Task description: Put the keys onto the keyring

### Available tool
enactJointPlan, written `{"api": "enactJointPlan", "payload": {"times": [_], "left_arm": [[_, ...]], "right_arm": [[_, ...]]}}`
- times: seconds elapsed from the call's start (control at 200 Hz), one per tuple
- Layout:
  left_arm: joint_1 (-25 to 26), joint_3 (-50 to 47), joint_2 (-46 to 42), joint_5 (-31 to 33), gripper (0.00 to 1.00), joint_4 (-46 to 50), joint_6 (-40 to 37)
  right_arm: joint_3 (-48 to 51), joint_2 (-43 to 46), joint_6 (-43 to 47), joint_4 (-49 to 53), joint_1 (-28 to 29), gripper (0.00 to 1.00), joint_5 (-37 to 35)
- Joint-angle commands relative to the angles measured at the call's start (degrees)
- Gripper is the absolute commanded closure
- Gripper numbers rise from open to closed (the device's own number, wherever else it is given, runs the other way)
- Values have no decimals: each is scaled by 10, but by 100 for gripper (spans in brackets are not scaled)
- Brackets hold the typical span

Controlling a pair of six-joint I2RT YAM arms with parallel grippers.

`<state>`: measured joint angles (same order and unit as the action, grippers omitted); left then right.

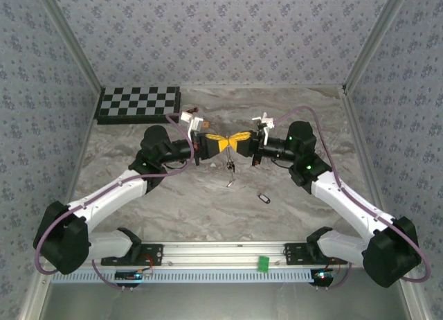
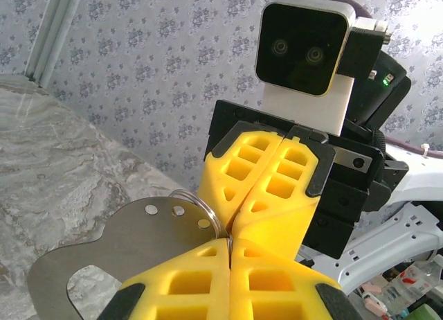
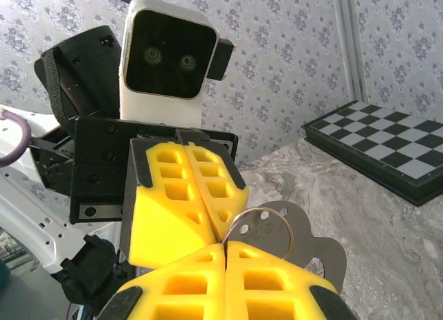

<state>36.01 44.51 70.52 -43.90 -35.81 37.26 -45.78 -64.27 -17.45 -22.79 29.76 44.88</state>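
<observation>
Keys [image 1: 230, 171] show in the overhead view as a small dark cluster just below the spot where the two grippers meet, too small to tell whether they hang or lie on the table. One more key [image 1: 263, 197] lies alone on the marbled table [image 1: 173, 202], nearer the arm bases and well apart from the cluster. The keyring [image 2: 197, 208], a silvery split ring, is raised above the table at the meeting point of the yellow fingertips. It is threaded through a flat metal plate [image 2: 118, 254] with small holes and a cut-out, which sticks out to one side of the fingers. The left gripper [image 1: 223, 146] is clenched, its two yellow fingers pressed flat together with no gap, and the ring's edge runs into the seam at their tips, so it appears to be grasping the keyring. The right gripper [image 1: 237, 143] faces it tip to tip, likewise clenched with its fingers pressed together, and from its own wrist camera the ring runs into the seam at its tips too. Both arms reach inward from either side, forming a shallow arch over the middle of the table. A black-and-white checkerboard [image 1: 138, 104] lies at the far left corner, and a small green piece [image 1: 263, 263] sits on the rail between the bases.
</observation>
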Motion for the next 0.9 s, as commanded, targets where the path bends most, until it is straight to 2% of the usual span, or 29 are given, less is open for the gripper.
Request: {"api": "enactJointPlan", "payload": {"times": [0.0, 0.03, 0.08, 0.11, 0.215, 0.385, 0.61, 0.9], "left_arm": [[14, 15, -16, -15, 100, 6, -24], [13, 14, -18, -13, 100, 5, -26], [14, 12, -23, -12, 100, 9, -30], [14, 11, -26, -11, 100, 10, -33], [14, 11, -34, -7, 100, 17, -41], [13, 12, -40, 3, 100, 28, -46], [14, 21, -39, 21, 100, 49, -50], [15, 26, -59, 125, 100, 132, -92]], "right_arm": [[-2, 14, 12, -4, 2, 96, -18], [-1, 18, 14, 1, 1, 90, -23], [1, 28, 18, 17, -3, 71, -39], [3, 36, 20, 24, -5, 63, -51], [24, 69, 22, 32, -19, 51, -85], [44, 101, 21, 51, -35, 45, -104], [62, 114, 19, 61, -42, 43, -107], [68, 117, 35, 109, -44, 36, -140]]}}
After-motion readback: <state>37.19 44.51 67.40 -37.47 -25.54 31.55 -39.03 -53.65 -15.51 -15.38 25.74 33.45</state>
